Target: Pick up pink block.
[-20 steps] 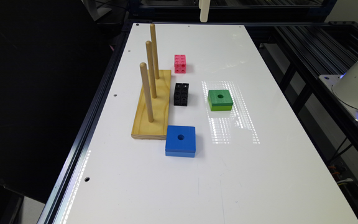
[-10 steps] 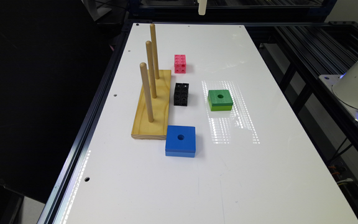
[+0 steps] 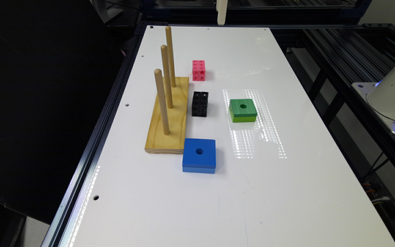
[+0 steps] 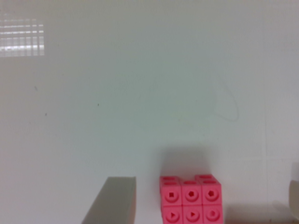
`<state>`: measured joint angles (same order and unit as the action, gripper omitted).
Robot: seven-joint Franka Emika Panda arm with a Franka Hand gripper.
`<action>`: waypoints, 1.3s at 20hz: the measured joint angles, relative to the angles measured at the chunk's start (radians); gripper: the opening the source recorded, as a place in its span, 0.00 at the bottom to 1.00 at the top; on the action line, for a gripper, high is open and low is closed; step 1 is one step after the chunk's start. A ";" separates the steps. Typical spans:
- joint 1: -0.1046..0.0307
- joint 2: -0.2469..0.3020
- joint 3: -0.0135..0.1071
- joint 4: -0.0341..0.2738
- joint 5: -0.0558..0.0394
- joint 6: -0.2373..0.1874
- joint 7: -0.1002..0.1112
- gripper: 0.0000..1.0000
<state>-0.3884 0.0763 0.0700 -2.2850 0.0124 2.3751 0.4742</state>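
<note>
The pink block (image 3: 199, 70) is a small cube with holes. It stands on the white table (image 3: 286, 192) beside the far end of the wooden peg stand (image 3: 167, 116). My gripper (image 3: 222, 12) hangs as a white part high over the table's far edge, well apart from the block. In the wrist view the pink block (image 4: 190, 200) lies on the table between my two grey fingers (image 4: 112, 200), which stand wide apart. The gripper (image 4: 205, 186) is open and holds nothing.
A black cube (image 3: 200, 103) sits just in front of the pink one. A green block (image 3: 242, 109) lies toward the exterior view's right and a blue block (image 3: 199, 160) lies nearer. Three upright pegs rise from the stand. A white robot base (image 3: 394, 99) stands at the exterior view's right edge.
The gripper's white tip rose a little, then came back down to about its earlier height, drifting slightly to the exterior view's left. The blocks have not moved.
</note>
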 joint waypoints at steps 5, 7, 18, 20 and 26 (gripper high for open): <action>0.000 0.053 0.000 0.003 -0.0003 0.052 0.000 1.00; 0.000 0.051 0.000 0.002 -0.0003 0.052 0.000 1.00; 0.001 0.147 0.005 0.004 -0.0010 0.142 0.000 1.00; 0.001 0.147 0.011 0.010 -0.0010 0.142 0.000 1.00; 0.001 0.152 0.025 0.028 -0.0010 0.142 0.002 1.00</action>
<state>-0.3878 0.2281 0.0946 -2.2571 0.0114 2.5175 0.4764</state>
